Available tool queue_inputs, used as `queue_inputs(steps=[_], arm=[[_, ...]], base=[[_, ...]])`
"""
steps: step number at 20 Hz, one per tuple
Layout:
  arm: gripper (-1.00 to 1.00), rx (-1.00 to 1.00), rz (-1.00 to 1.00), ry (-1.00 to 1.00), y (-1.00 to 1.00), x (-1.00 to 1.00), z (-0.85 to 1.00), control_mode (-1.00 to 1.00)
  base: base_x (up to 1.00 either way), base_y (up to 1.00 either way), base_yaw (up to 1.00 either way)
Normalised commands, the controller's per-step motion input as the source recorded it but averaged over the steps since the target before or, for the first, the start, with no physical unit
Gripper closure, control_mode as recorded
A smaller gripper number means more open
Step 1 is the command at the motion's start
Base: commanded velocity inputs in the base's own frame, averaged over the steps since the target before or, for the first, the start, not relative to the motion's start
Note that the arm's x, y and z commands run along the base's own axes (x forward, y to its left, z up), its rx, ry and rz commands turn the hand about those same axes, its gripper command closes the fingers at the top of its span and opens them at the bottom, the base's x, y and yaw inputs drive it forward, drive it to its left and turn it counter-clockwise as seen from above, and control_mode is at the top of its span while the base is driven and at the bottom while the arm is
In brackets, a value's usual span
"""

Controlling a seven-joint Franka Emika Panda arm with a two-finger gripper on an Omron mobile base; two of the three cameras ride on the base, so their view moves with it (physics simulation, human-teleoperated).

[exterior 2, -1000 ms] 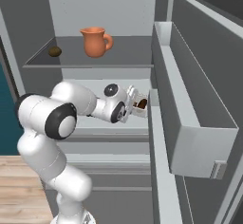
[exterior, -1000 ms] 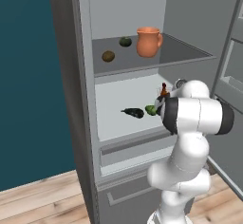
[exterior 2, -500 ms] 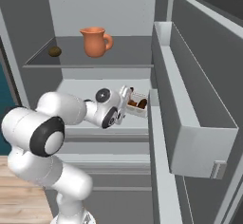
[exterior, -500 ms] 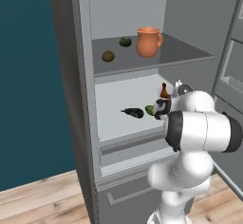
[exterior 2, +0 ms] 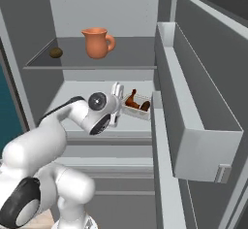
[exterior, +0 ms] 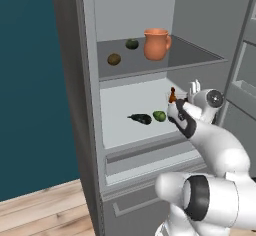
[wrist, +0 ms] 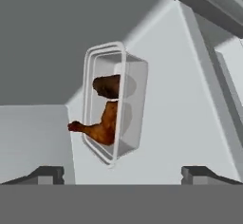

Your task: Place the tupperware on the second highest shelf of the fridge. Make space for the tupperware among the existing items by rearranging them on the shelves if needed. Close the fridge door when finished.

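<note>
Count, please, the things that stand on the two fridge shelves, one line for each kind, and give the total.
Orange jug: 1
Small round fruits on the grey shelf: 2
Aubergine: 1
Lime: 1
Tupperware with brown food: 1
Total: 6

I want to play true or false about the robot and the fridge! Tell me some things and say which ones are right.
1. The orange jug stands on the grey upper shelf. True.
2. The gripper is squeezing the tupperware. False: its fingers are spread wide and the tupperware lies free in front of them.
3. The tupperware rests on the white shelf. True.
4. The fridge door is shut. False: it stands open, its grey bin in view.
5. The lime sits beside the jug. False: it lies on the white shelf next to the dark aubergine.
</note>
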Motion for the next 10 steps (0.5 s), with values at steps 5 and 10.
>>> queue_inputs(steps=[5,10], arm=[[-1.00,-0.06,0.35,0.19,0.47,-0.85,0.72,-1.00],[-1.00,-0.05,0.30,0.08,0.35,-0.71,0.84,-1.00]], base=[[0.00,0.00,0.00],[0.00,0.00,0.00]])
